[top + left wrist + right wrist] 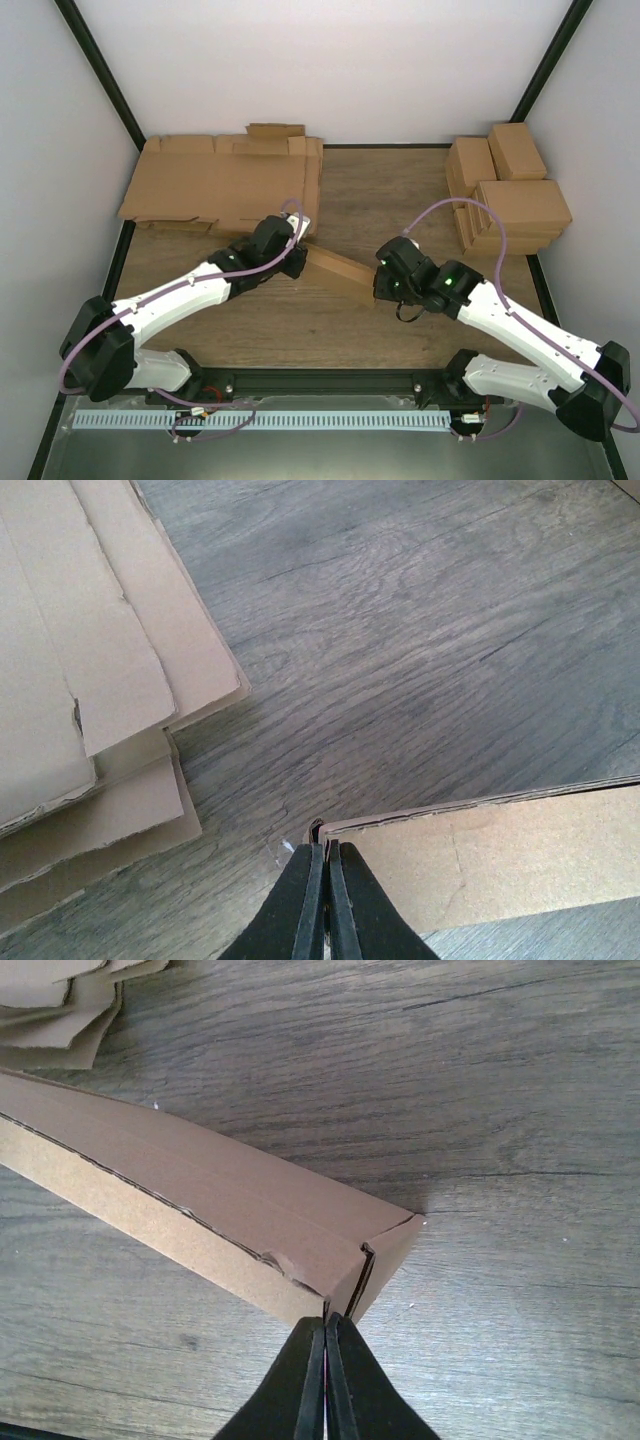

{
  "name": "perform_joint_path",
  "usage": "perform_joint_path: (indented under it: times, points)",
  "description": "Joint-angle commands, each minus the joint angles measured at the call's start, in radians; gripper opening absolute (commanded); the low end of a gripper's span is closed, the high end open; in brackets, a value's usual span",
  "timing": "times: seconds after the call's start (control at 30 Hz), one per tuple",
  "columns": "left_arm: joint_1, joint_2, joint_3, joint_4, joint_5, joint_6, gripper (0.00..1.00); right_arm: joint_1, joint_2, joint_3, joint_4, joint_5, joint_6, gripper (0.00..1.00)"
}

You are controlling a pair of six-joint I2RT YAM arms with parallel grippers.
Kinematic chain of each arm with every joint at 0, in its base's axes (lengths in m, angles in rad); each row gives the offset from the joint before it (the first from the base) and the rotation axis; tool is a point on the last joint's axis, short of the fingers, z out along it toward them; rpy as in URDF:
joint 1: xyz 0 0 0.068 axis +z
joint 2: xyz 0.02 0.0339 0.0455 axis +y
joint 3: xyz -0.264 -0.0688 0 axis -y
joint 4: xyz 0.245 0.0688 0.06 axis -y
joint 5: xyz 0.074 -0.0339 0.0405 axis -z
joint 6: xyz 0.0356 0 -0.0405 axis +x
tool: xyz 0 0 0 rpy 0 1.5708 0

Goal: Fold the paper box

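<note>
Paper box [340, 272] slantwise above the wooden table [400, 190], caught between two closed grippers

Long, narrow, folded up into a slim brown bar; held above mid-table from far-left to near-right, its underside clear of the wood in the right wrist view; at the far-left end, left gripper [298, 255] with fingers [300, 900] pressed together, tips right at the box's corner; at the near-right end, right gripper [377, 293] likewise clamped shut, fingers [295, 1380] meeting just at the end flap's seam; at either end a cardboard edge sits nipped between the pads; well apart in the far-left corner, a pile of flat cardboard sheets [220, 185], edges ragged and staggered; in the far-right corner, stacked finished boxes [510, 195], clear of both arms.
</note>
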Motion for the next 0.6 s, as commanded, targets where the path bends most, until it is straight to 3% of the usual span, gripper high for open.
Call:
perform_joint_path:
  times: [0.0,0.57]
  points:
    - [-0.023,0.003,0.002,0.029,0.020,-0.022,0.04,0.008,-0.017,0.008,0.064,0.013,0.080,0.02]
    - [-0.035,0.040,-0.019,0.075,0.020,-0.026,0.04,0.008,0.059,-0.060,-0.024,0.066,0.089,0.01]
